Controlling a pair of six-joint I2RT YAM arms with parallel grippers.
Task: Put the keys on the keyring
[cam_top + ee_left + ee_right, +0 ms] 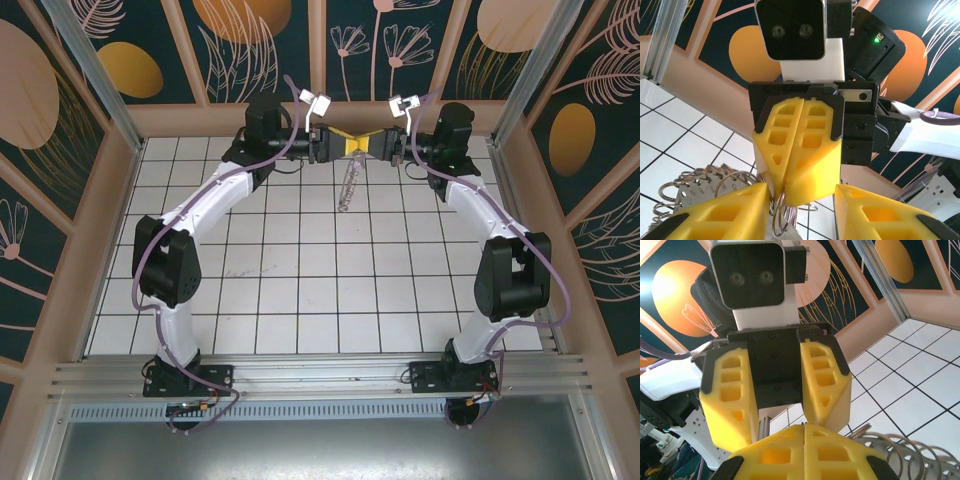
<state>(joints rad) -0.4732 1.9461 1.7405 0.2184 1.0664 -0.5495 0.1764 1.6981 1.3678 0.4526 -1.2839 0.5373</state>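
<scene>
Over the far middle of the table my two grippers meet tip to tip. My right gripper (365, 146) (804, 427) is shut, and thin wire loops of the keyring (774, 212) are pinched at its tip. The rest of the keyring (347, 190) hangs below toward the tiles, its many small metal pieces (692, 192) fanned out beside the fingers (900, 452). My left gripper (346, 146) (801, 190) is open, its yellow fingers (720, 212) standing either side of the right gripper's fingertips (790, 165). I cannot pick out the keys among the metal pieces.
The white tiled table (300, 290) is walled by wooden framing with patterned panels (330, 50) right behind the grippers. Both arms (210, 210) (480, 215) arch in from the near edge, where a metal rail (320, 375) runs.
</scene>
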